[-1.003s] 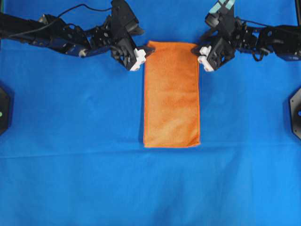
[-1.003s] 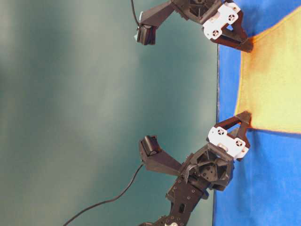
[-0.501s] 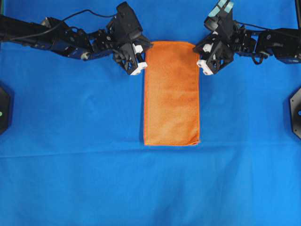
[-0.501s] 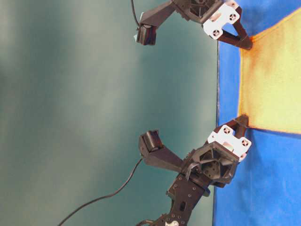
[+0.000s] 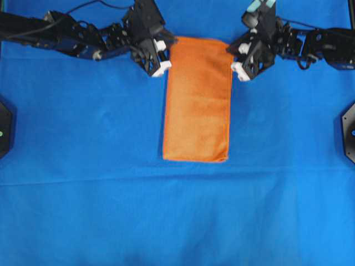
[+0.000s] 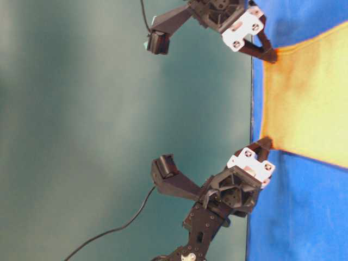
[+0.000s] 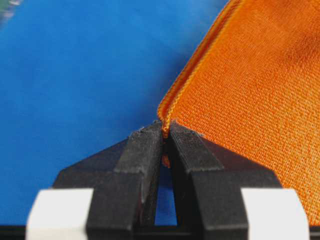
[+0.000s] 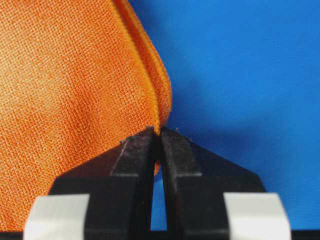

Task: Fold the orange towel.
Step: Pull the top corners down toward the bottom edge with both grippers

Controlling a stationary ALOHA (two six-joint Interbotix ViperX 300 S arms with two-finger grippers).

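Both my left gripper (image 7: 165,132) and right gripper (image 8: 156,132) have clamped onto the orange towel (image 5: 197,100)'s far corners, lifting them; soft, light cloth, best pinched at hems.

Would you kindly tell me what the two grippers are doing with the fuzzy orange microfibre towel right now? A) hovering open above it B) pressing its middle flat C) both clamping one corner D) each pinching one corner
D: the left gripper and right gripper are each shut on a separate corner of the orange towel.
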